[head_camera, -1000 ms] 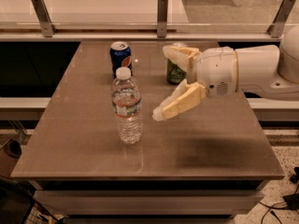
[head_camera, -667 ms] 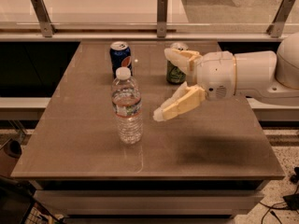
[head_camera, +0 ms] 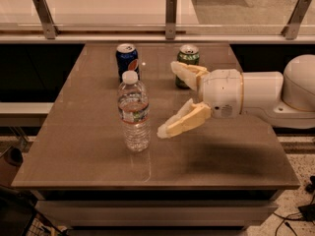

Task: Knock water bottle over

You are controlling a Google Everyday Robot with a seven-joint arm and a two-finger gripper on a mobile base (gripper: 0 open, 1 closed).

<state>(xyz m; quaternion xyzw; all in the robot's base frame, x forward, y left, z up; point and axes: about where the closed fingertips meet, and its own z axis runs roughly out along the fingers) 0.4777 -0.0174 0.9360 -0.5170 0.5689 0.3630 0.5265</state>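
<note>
Filling most of the view, a brown bench (head_camera: 88, 166), with a grey panel visible below its front edge. Reaching in over the right edge, a white arm (head_camera: 275, 95), cut off at the frame's side. At its tip, the end effector (head_camera: 168, 98) above the middle of the bench, tan fingers (head_camera: 184, 122) splayed wide, gripping nothing. Just left of centre, nearer the front edge, the water bottle (head_camera: 134, 114), upright, white cap on; nearer fingertip just beside its lower half, contact hard to judge. Toward the far edge, a blue soda can (head_camera: 127, 60), its lower part hidden behind the bottle's cap. Also by the far edge, a green soda can (head_camera: 189, 58), lower body hidden behind the farther finger.
</note>
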